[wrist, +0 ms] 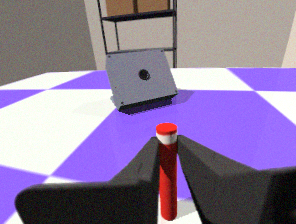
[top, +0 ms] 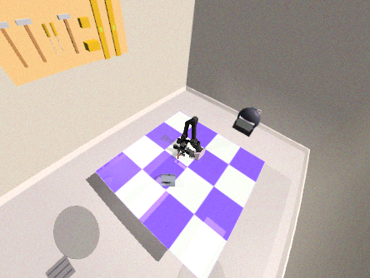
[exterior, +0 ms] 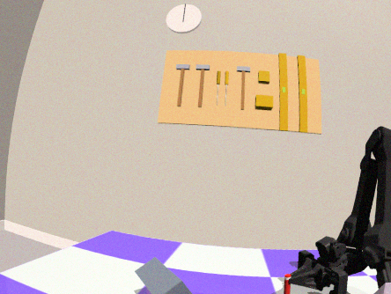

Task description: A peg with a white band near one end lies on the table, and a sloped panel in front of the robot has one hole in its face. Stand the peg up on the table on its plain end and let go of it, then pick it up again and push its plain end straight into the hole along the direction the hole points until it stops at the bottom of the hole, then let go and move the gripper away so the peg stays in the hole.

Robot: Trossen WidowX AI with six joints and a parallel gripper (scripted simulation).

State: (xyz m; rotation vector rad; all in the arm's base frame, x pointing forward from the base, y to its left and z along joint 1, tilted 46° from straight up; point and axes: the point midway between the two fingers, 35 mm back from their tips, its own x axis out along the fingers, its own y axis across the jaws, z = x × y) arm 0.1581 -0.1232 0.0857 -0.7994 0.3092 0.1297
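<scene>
The red peg [top: 178, 156] [exterior: 287, 283] [wrist: 169, 185] stands about upright, its white-banded end on top and its plain end down. My gripper [top: 178, 153] [wrist: 166, 141] is shut on the peg near the band. In the wrist view no shadow shows beside the peg's lower end; whether that end touches the table cannot be told. The grey sloped panel [top: 167, 177] [exterior: 160, 275] [wrist: 125, 82] stands apart from the peg, ahead of the fingers in the wrist view. Its dark round hole [wrist: 144, 74] faces the wrist camera.
The purple and white checkered table top [top: 204, 164] [exterior: 220, 260] [wrist: 215, 117] lies under the arm and the panel. A shelf rack [wrist: 140, 17] stands behind the panel in the wrist view. A tool board [top: 54, 71] [exterior: 211, 116] hangs on the wall.
</scene>
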